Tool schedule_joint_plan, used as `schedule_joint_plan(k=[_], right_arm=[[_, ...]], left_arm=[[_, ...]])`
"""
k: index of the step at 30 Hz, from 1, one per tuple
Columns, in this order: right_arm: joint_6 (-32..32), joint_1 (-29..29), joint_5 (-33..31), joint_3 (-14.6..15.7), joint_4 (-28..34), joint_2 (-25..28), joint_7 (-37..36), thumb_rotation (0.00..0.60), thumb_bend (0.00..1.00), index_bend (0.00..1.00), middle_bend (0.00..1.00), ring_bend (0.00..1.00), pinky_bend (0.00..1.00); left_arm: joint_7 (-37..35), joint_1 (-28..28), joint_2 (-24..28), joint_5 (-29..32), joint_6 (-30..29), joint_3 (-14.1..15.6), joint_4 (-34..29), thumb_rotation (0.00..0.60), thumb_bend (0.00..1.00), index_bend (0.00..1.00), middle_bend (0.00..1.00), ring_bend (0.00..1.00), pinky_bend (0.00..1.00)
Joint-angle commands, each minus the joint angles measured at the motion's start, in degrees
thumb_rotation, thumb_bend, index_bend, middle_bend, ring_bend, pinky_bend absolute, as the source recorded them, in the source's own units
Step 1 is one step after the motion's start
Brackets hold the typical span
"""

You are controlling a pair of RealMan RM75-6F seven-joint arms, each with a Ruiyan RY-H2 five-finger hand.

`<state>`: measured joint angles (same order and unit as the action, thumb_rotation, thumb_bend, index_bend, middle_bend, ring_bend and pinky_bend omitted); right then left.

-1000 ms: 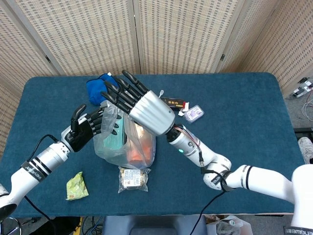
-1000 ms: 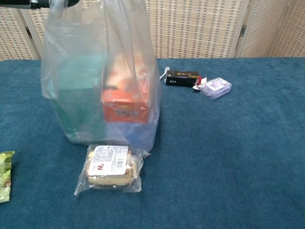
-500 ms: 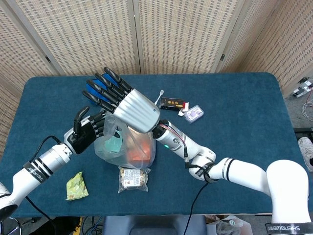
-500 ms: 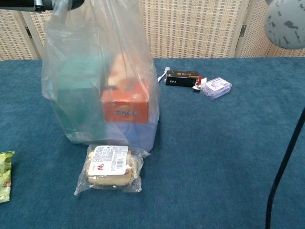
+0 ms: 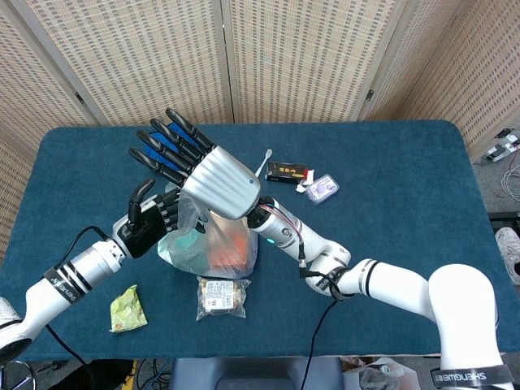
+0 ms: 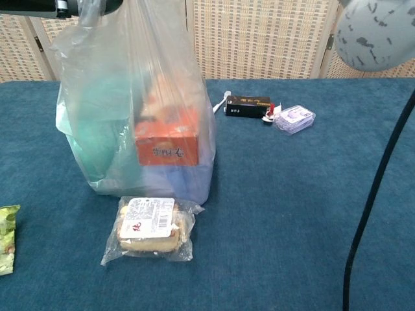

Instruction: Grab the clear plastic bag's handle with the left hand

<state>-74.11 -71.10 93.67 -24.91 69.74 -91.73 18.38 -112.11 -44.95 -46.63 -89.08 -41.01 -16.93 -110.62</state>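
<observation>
The clear plastic bag (image 6: 139, 123) stands on the blue table (image 6: 292, 214), its top pulled up out of frame — inside, an orange box (image 6: 166, 144) beside something teal. A wrapped snack (image 6: 150, 230) lies just before it; a black box (image 6: 248, 105) and small purple case (image 6: 294, 118) sit behind, right
</observation>
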Motion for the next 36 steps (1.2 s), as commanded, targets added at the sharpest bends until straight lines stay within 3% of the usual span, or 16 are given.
schedule_joint_plan(k=[1,14,29,36], right_arm=[[-0.3,-0.3,-0.2,-0.2,-0.3,0.0,0.1,0.600,0.26,0.00,0.10,0.00,0.01],[-0.4,-1.2,-2.0,-0.7,0.7,0.5,0.2,0.600,0.26,0.00,0.10,0.00,0.01],[-0.8,0.7,-2.2,0.6,6.3,3.9,2.9,0.600,0.26,0.00,0.10,0.00,0.01],[-0.6,0.9,-2.6,0.6,7.6,4.2,3.7,0.600,0.26,0.00,0.10,0.00,0.01]], left_arm=[[-0.8,-0.9,-0.4,-0.1,-0.2,0.3,0.6,0.000,0.21,0.21,0.31,0.35,0.36],[-4.9,-5.5,-3.1,-0.5,-0.1,0.6,3.5,0.000,0.21,0.20,0.31,0.33,0.30],[5.9,-1.8,-0.7,5.1,-4.0,1.8,1.6,0.000,0.21,0.20,0.31,0.32,0.25],[7.1,-0.7,-0.5,6.2,-5.2,1.2,0.2,0.000,0.21,0.20,0.30,0.28,0.21]])
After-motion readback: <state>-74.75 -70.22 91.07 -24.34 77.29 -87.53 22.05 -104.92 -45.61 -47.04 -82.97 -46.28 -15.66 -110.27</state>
